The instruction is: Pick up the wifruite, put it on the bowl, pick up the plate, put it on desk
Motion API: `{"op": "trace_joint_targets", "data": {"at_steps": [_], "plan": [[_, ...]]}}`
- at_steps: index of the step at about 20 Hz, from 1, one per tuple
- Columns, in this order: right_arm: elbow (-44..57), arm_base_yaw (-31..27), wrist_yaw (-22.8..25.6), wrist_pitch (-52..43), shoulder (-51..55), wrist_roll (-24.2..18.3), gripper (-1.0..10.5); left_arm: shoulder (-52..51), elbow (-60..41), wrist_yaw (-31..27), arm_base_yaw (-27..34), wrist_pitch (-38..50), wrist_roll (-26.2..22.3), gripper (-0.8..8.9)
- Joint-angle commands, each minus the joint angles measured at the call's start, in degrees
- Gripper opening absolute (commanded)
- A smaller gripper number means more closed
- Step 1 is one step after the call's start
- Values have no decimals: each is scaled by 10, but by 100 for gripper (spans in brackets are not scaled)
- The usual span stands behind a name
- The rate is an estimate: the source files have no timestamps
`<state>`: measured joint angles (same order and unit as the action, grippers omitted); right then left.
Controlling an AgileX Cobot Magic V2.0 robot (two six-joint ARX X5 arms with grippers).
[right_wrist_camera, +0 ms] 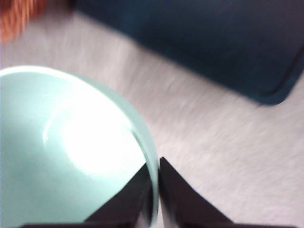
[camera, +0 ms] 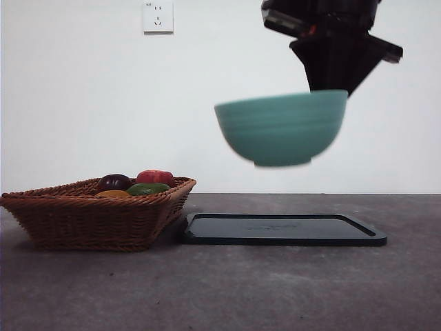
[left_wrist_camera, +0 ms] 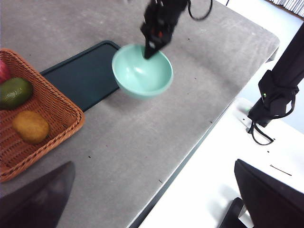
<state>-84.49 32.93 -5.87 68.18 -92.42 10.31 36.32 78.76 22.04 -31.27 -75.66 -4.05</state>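
Above the dark tray [camera: 284, 229], well clear of it: mint-green bowl [camera: 281, 128] hanging in air, slightly tilted, pinched at rim by right gripper [right_wrist_camera: 156, 190]. 2 jaws pressed together on the rim wall, 1 inside, 1 outside, thin glossy edge between them. Bowl empty inside per both wrist views. Some motion blur in right wrist view, so probably moving.

At left, in wicker basket [camera: 89, 217]: wifruite [left_wrist_camera: 30, 126], dull orange-brown, lying near basket's corner, beside green fruit [left_wrist_camera: 14, 92], apart from it. Dark purple fruit [camera: 114, 182] and red fruit [camera: 156, 177] also in basket, seen from front. Wifruite not yet touched.

Left gripper [left_wrist_camera: 152, 199] high over desk [camera: 275, 289] edge, holding nothing, jaws spread wide.

Handling, as judgement: bowl looks stiff, glazed, slippery, breakable; rim pinch on 1 side leaves weight hanging off-centre, hence the tilt. Could rotate or slip in jaws if swung fast; set-down should be low and gentle, base flat first. Wifruite looks small, light, firm-ish w/ matte skin, so decent friction; best taken across short axis, from above, approx mid-body, w/ moderate squeeze to avoid bruising. Basket wall close by, so 1 jaw needs room on that side.
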Motion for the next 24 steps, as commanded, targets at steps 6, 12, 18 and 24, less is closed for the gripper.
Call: {"op": "trace_joint_targets", "data": {"at_steps": [6, 12, 18, 24], "plan": [[177, 73, -25, -152, 19, 61, 10, 2, 12, 1, -4, 9, -13, 562], [243, 74, -31, -206, 19, 78, 10, 2, 12, 1, -4, 15, -13, 562], [260, 73, -31, -250, 18, 88, 10, 2, 12, 1, -4, 15, -10, 562], [261, 76, -35, -236, 18, 92, 13, 2, 12, 1, -4, 15, -10, 562]]}}
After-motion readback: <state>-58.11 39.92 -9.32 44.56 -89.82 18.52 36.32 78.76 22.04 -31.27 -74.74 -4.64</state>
